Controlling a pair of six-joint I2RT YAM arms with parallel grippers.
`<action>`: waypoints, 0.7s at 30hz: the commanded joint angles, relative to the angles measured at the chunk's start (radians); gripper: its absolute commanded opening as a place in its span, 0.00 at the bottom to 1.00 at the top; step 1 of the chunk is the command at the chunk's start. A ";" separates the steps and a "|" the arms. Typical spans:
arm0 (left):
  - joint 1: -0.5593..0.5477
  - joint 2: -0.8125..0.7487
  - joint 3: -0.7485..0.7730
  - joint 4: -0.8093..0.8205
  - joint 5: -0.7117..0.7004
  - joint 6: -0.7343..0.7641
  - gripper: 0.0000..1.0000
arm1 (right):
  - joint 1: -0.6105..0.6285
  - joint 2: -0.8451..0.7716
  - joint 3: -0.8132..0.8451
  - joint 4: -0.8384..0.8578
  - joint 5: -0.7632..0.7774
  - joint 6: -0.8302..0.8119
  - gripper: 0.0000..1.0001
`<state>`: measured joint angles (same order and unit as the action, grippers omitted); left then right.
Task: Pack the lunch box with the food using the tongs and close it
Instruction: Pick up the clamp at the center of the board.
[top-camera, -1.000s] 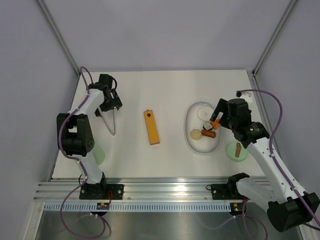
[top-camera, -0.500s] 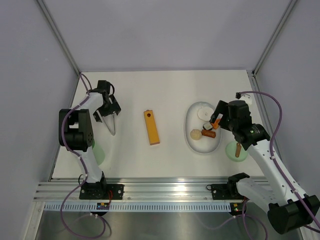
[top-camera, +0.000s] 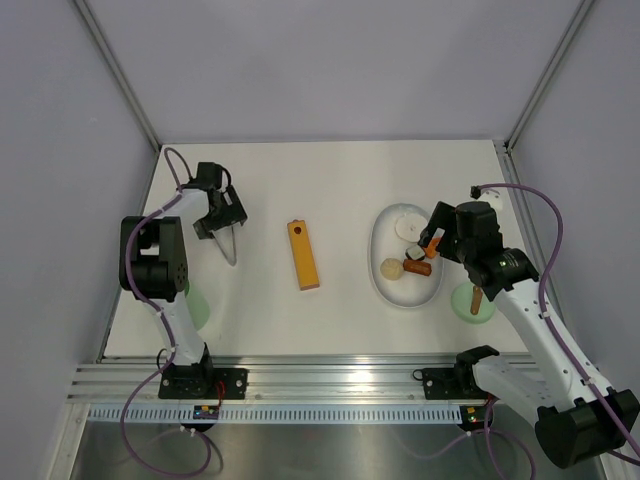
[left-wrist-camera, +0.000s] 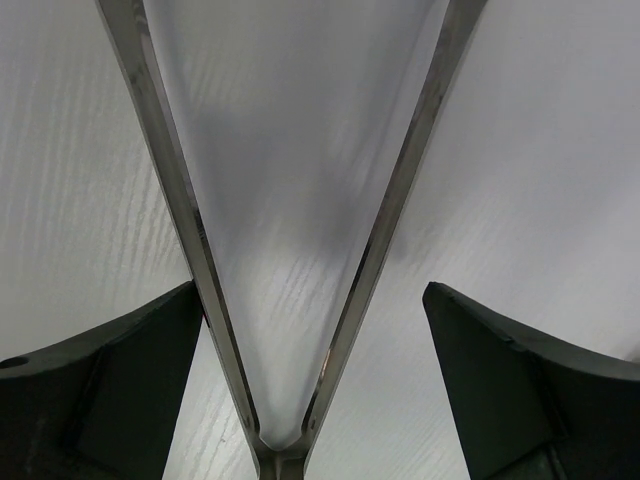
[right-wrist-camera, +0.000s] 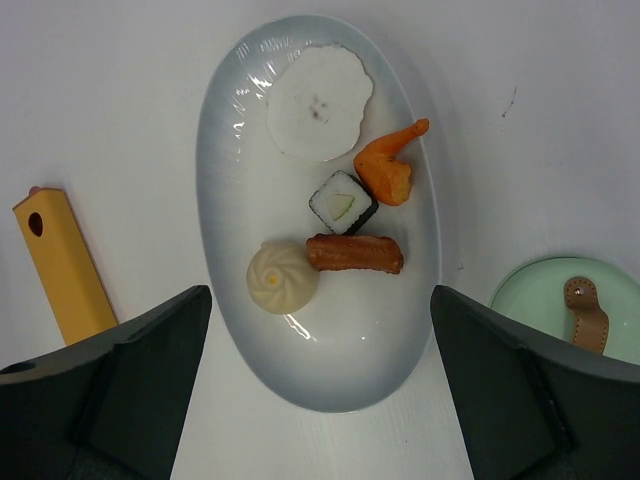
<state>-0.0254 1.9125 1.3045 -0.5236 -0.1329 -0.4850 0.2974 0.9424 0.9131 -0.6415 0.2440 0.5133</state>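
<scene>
The grey V-shaped tongs (left-wrist-camera: 290, 300) lie flat on the white table, their arms between my left gripper's (left-wrist-camera: 310, 290) open jaws. The left finger (left-wrist-camera: 110, 390) sits right beside one tong arm; the right finger (left-wrist-camera: 530, 380) stands apart from the other. From above, the left gripper (top-camera: 222, 215) covers the tongs' (top-camera: 230, 248) upper end. The mint lunch box (top-camera: 197, 306) is mostly hidden under the left arm. My right gripper (right-wrist-camera: 320, 295) hangs open over the white plate (right-wrist-camera: 230, 180) of food: bun (right-wrist-camera: 283, 278), sausage (right-wrist-camera: 355, 253), dark-and-white cube (right-wrist-camera: 343, 202), orange piece (right-wrist-camera: 390, 170). The green lid (right-wrist-camera: 575, 310) lies to the right.
A long orange block (top-camera: 303, 255) lies mid-table between tongs and plate (top-camera: 383, 262). A flat white slice (right-wrist-camera: 318, 100) sits at the plate's far end. The lid (top-camera: 476, 300) rests close to the right arm. Grey walls close in the back and both sides.
My left gripper has come down over the tongs' arms, and the tongs have shifted slightly right. The right arm has hardly moved.
</scene>
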 joint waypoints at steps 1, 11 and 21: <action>-0.011 -0.001 -0.007 0.077 0.058 0.043 0.95 | -0.001 -0.005 -0.005 0.028 0.001 0.013 0.99; -0.013 0.048 0.061 0.027 -0.079 0.048 0.99 | -0.001 -0.007 -0.013 0.017 0.001 0.016 0.99; -0.011 0.085 0.101 0.008 -0.106 0.046 0.99 | 0.000 -0.017 -0.017 0.008 0.009 0.016 0.99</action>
<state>-0.0399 1.9877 1.3628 -0.5224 -0.2016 -0.4435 0.2974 0.9424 0.8951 -0.6407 0.2440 0.5209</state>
